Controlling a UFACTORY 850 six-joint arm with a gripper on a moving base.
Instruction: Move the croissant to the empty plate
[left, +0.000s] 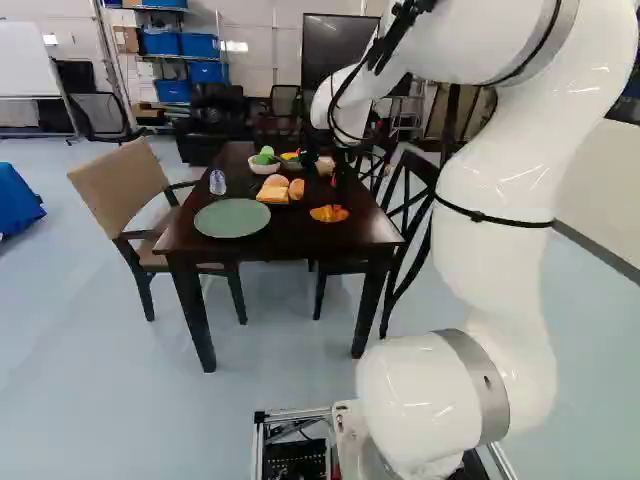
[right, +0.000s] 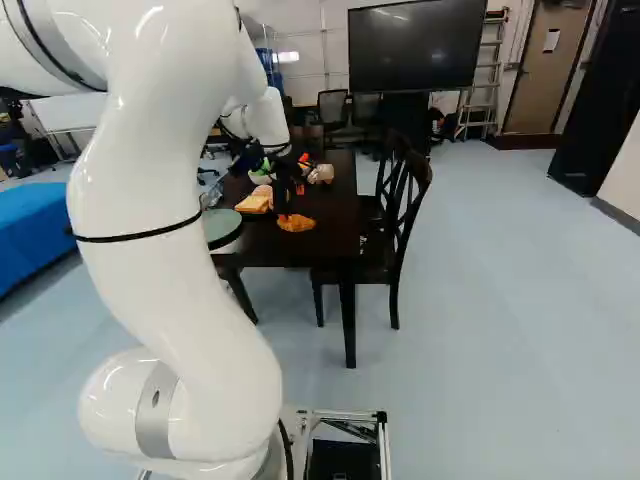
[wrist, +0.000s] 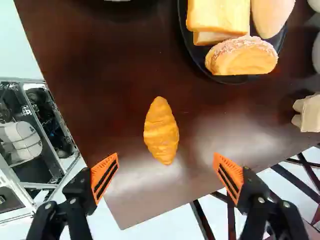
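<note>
The croissant (wrist: 161, 131) is seen lying on the dark table (left: 345, 235), near its edge, with its broad, ridged middle narrowed to a tip at each end. Its long axis is set almost square to the line joining the two fingers (right: 281, 195). In the wrist view, one tip is directed at the gap between the fingers (wrist: 242, 187), and the other is pointed away from them, slanted slightly toward the side where the metal frame (wrist: 34, 185) is seen. In the left base view, the same axis is laid roughly from side to side, with one end turned toward the side of the green plate (left: 232, 218), which is placed to the left of the croissant and apart from it. The fingers are spread wide, and nothing is gripped by them; the croissant is mostly framed ahead of their gap. Beside the croissant, apart from it, a black plate (wrist: 197, 60) is filled with sliced bread (wrist: 218, 17), a smooth bun (wrist: 270, 17) and a rolled pastry (wrist: 242, 57).
</note>
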